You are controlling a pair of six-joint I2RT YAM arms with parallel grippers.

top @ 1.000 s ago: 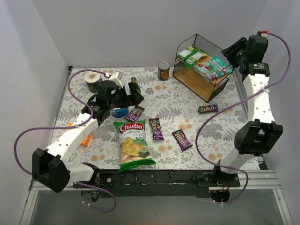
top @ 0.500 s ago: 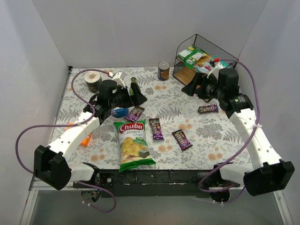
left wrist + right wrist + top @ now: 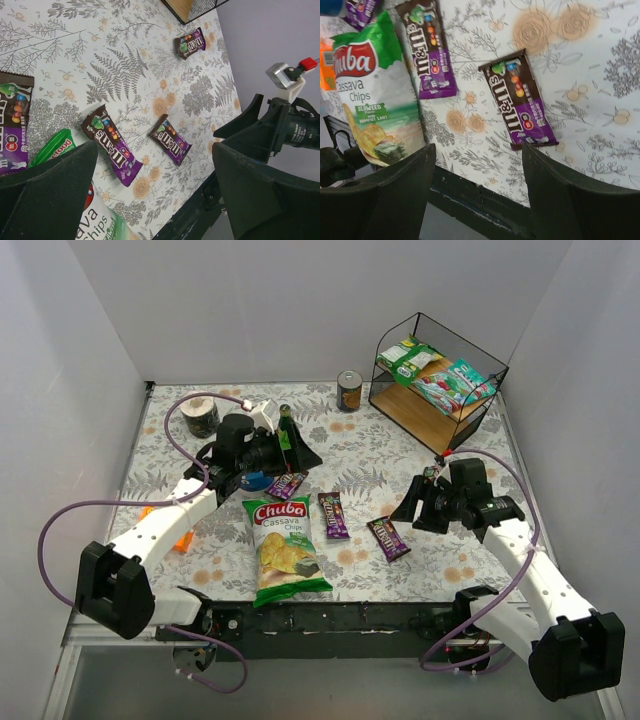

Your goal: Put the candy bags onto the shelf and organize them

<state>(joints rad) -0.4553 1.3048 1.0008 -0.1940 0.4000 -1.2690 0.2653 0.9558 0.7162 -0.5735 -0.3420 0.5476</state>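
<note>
Two bags, the green-and-white bag (image 3: 408, 357) and the teal bag (image 3: 455, 383), lie on the top board of the shelf (image 3: 418, 412); four brown packets are on the desk (image 3: 370, 455), so the job looks under halfway done. The right claw (image 3: 415, 508) hangs beside the near packet (image 3: 388, 537), spread wide and empty; I judge this the approach for a pick; next it must drop low, set its fingers across the packet's narrow width and close, since so flat a thing needs a pinch at desk level. The left claw (image 3: 297, 445), also spread and holding nothing, hovers by the left packet (image 3: 288, 482). The right wrist view shows the near packet (image 3: 517, 100) ahead of the gap between its fingers, apart from the chips bag (image 3: 375, 100); the left wrist view shows the far packet (image 3: 190, 43) near the shelf, which the right arm mostly hides in the overhead view.
</note>
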